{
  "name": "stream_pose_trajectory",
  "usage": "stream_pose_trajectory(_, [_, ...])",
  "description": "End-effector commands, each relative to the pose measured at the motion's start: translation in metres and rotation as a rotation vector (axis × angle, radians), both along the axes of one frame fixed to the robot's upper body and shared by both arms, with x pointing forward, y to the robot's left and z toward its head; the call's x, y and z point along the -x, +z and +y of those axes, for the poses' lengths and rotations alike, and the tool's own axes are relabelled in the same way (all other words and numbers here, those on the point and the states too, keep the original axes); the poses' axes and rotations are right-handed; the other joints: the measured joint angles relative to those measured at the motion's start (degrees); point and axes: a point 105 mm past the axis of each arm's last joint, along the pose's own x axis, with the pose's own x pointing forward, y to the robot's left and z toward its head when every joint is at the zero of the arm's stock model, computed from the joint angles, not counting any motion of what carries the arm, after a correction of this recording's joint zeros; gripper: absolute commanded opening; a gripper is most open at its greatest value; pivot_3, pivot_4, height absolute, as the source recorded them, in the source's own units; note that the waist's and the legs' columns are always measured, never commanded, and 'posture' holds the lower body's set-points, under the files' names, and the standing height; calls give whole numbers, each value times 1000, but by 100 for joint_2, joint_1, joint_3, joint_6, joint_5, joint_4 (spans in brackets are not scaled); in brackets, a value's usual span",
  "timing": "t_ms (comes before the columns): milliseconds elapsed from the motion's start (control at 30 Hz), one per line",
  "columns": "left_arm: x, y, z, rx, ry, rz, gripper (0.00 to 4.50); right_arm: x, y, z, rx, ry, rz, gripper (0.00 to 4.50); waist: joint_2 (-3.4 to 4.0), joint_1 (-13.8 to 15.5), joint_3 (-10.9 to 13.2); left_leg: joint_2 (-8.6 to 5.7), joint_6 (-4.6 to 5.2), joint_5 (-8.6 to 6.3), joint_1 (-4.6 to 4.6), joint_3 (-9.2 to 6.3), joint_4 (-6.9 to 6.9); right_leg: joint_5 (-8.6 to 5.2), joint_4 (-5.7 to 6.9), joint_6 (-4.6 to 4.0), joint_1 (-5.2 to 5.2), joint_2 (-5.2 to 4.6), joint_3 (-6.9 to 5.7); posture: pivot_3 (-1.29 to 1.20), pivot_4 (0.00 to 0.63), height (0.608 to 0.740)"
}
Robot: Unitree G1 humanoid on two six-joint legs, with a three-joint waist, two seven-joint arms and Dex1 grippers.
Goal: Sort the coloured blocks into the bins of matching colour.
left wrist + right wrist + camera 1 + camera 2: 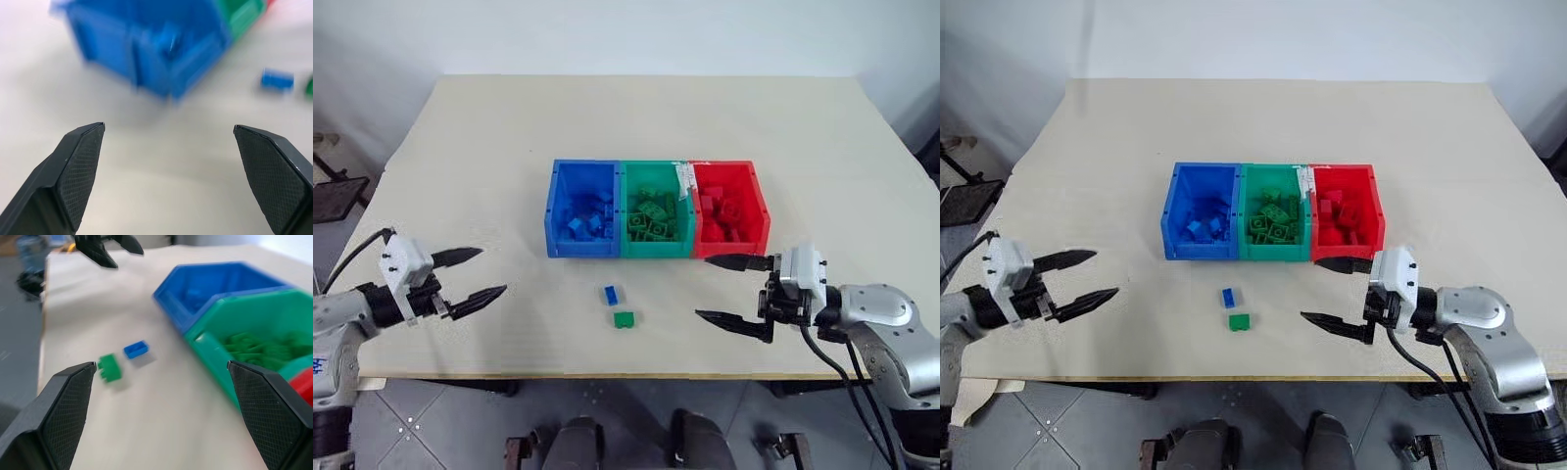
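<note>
Studded plastic blue block (610, 294) (rectangular), green block (624, 319)

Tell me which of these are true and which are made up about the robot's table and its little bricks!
1. Two loose bricks lie on the table in front of the bins. True.
2. The blue brick is inside the blue bin. False: it lies on the table, outside the bin.
3. The green bin sits between the blue bin and the red bin. True.
4. The left end effector holds the green brick. False: it is open and holds nothing; that brick lies on the table.
5. The right end effector is open. True.
</note>
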Motion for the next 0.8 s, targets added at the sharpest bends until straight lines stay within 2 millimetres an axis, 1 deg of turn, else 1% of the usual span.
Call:
stream_pose_trajectory(33, [8,15,-25,-45,-105,-53,4481,0,2,-4,39,28,-57,4500,-8,19,-3,0,2,-1,0,0,2,0,-1,0,1,0,0,0,150,740])
stream_pose_trajectory(100, [17,5,-47,-116,-221,-34,4481,-1,2,-11,43,9,-64,4500,-8,0,-4,1,1,-2,1,1,2,0,0,0,0,0,1,0,150,740])
stream_pose_trajectory(167, [25,0,-64,-157,-316,-27,4481,0,2,-15,54,-2,-68,4500,-6,-37,-4,1,-1,-3,2,3,-3,0,1,0,-1,1,1,0,150,740])
stream_pose_trajectory(200, [28,1,-80,-143,-373,-32,4481,1,0,-19,64,-11,-63,4500,-6,-55,-4,2,-2,-3,3,5,-5,0,1,0,-3,1,1,0,150,740])
stream_pose_trajectory(233, [32,-2,-99,-169,-449,-33,4481,3,-2,-23,77,-22,-56,4500,-6,-56,-4,3,-3,-4,5,6,-8,0,1,0,-3,2,0,0,150,740])
stream_pose_trajectory(267, [35,-4,-112,-190,-501,-34,4481,5,-3,-26,87,-30,-52,4500,-6,-33,-4,4,-4,-4,5,6,-9,0,1,0,-4,2,0,0,150,740])
stream_pose_trajectory(300, [37,-12,-124,-250,-552,-19,4481,7,-4,-29,90,-42,-44,4500,-6,-31,-4,3,-3,-4,4,5,-8,0,1,0,-2,2,-2,0,150,740])
stream_pose_trajectory(333, [31,-18,-138,-314,-557,-28,4481,9,-5,-32,93,-57,-34,4500,-6,-23,-4,3,-2,-5,3,8,-5,0,0,0,-2,2,0,0,150,740])
stream_pose_trajectory(400, [12,-19,-160,-346,-478,-53,4481,15,-6,-35,96,-80,-13,4500,-2,-7,-6,-1,-2,-5,4,9,-2,1,-2,1,0,2,0,0,150,740])
stream_pose_trajectory(433, [9,-16,-170,-333,-481,-77,4481,18,-6,-36,96,-89,-6,4500,-1,-6,-7,-2,0,-4,4,9,0,1,1,1,1,1,3,0,150,740])
stream_pose_trajectory(467, [5,-19,-178,-350,-477,-68,4481,21,-7,-39,103,-110,3,4500,-1,-16,-7,-2,0,-4,4,11,0,1,0,1,2,1,4,0,150,740])
stream_pose_trajectory(533, [4,-26,-188,-394,-500,-49,4481,29,-12,-44,120,-124,13,4500,-1,-28,-7,-1,0,-4,4,12,-1,1,2,1,0,1,4,0,150,740])
stream_pose_trajectory(600, [1,-36,-188,-443,-478,8,4481,37,-17,-47,149,-118,19,4500,-1,-52,-7,0,0,-5,8,13,-10,1,1,2,-2,3,4,0,150,740])
stream_pose_trajectory(667, [-4,-41,-188,-475,-468,12,4481,44,-25,-52,180,-118,26,4500,-1,-58,-7,2,2,-6,12,20,-13,1,-2,2,-2,3,6,0,150,740])
stream_pose_trajectory(733, [-8,-40,-193,-474,-471,22,4481,50,-30,-57,188,-146,23,4500,-2,-23,-7,2,3,-6,11,21,-11,1,-3,1,-2,3,8,0,150,740])
stream_pose_trajectory(800, [-13,-38,-193,-516,-472,10,4481,52,-30,-57,172,-170,13,4500,-3,15,-6,0,7,-8,9,21,1,1,-8,2,4,2,9,0,150,740])
